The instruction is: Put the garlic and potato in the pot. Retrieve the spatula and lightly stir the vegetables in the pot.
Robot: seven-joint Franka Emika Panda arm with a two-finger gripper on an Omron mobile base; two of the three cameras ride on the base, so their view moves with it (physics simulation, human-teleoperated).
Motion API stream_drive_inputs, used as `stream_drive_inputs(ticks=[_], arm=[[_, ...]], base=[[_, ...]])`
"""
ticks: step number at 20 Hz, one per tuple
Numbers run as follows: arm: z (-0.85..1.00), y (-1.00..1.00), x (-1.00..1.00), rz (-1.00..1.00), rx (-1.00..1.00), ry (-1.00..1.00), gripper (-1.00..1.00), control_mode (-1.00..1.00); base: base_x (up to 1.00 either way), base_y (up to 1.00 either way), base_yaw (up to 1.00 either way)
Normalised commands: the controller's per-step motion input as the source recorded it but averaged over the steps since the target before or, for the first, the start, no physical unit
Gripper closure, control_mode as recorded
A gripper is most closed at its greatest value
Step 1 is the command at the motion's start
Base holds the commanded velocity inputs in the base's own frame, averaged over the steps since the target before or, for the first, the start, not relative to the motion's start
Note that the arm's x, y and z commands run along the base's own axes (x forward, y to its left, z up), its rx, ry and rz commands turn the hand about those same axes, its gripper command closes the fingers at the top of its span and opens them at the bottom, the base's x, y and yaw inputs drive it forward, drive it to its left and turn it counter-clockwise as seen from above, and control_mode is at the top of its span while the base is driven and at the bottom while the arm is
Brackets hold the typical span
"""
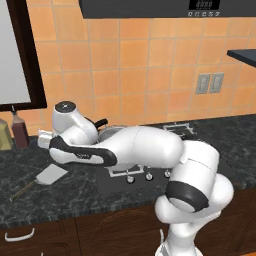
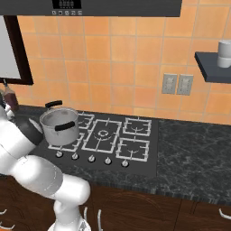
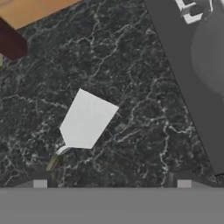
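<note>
Gripper (image 3: 112, 183) spread wide, empty, hovering over spatula (image 3: 85, 120) flat on dark counter (image 3: 131, 78) left of stove. Blade lies dead ahead; handle runs back toward near-left edge. Pot (image 2: 59, 125) on near-left burner.

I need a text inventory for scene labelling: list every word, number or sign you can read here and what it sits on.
No text can be read anywhere.
Range hood display: light digits and small marks on a dark panel, too small and blurred to read.
Bottle on the counter: no legible label.
Stove knobs: no readable markings.
</note>
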Motion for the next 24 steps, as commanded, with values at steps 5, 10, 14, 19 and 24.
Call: stream_drive_inputs(ticks=[5, 10, 14, 19, 24], arm=[[-0.30, 1.00, -0.09, -0.25, 0.00, 0.03, -1.00, -1.00], [-0.14, 0.93, 0.00, -0.27, 0.02, 0.08, -1.00, -1.00], [0.01, 0.72, -0.11, -0.22, 0.08, 0.15, -1.00, -1.00], [0.04, 0.49, 0.00, -0.13, 0.02, 0.15, -1.00, -1.00], [-0.11, 0.33, -0.10, -0.03, 0.00, 0.05, -1.00, -1.00]], base=[[0.00, 0.00, 0.00], [0.00, 0.00, 0.00], [0.00, 0.00, 0.00], [0.00, 0.00, 0.00], [0.00, 0.00, 0.00]])
